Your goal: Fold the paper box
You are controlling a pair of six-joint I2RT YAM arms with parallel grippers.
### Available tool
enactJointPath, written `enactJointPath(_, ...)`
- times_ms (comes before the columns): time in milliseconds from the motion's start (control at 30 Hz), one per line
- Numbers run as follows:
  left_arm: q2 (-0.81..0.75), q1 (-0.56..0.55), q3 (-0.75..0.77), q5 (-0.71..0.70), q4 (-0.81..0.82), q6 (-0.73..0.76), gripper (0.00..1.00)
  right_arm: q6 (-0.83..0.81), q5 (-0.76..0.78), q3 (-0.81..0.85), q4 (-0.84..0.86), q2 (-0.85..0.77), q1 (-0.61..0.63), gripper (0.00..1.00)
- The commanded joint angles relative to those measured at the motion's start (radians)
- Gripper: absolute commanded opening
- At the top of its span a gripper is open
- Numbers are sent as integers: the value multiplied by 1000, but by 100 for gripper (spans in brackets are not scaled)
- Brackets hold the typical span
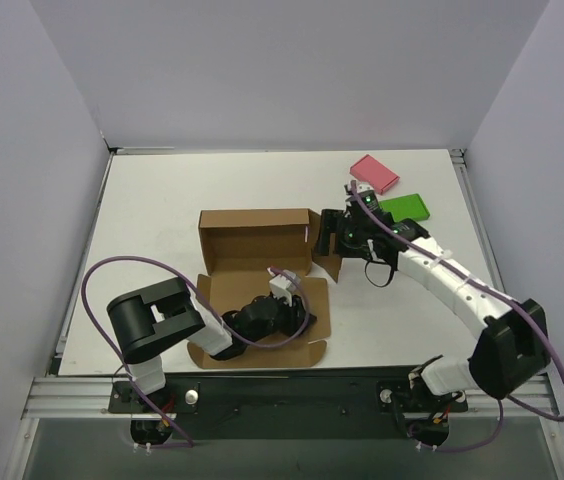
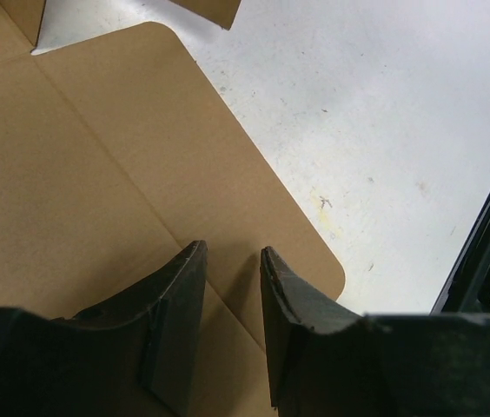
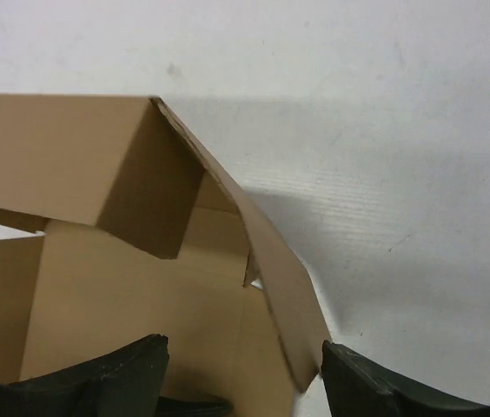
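The paper box [image 1: 254, 240] is a brown cardboard mailer at the table's middle, with its back and side walls partly raised and its front lid panel [image 1: 307, 300] lying flat. My left gripper [image 1: 284, 312] hovers low over that flat panel [image 2: 97, 174]; its jaws are narrowly apart and hold nothing [image 2: 232, 261]. My right gripper [image 1: 328, 236] is at the box's right side. Its jaws are wide open [image 3: 245, 382], and the raised right side flap [image 3: 271, 269] stands between them, untouched as far as I can see.
A pink block [image 1: 374, 172] and a green block [image 1: 405, 207] lie at the back right, just behind the right arm. Grey walls enclose the table on three sides. Purple cables loop off both arms.
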Motion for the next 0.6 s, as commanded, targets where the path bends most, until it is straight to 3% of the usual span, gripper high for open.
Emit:
enactJointPath(0, 13, -2, -33, -13, -26, -23, 42, -6, -27, 33, 7, -159, -42, 72)
enactJointPath(100, 14, -2, -36, -16, -21, -28, 42, -11, -33, 32, 7, -213, -80, 75)
enactJointPath(300, 16, -3, -42, -16, -17, -32, 41, -19, -53, -42, 74, -237, -275, 75)
enactJointPath(433, 22, -2, -42, -16, -12, -32, 41, -28, -64, -106, 186, -184, -361, 73)
enactJointPath(567, 25, -3, -43, -16, -12, -34, 41, -104, -188, -143, 364, -70, -375, 73)
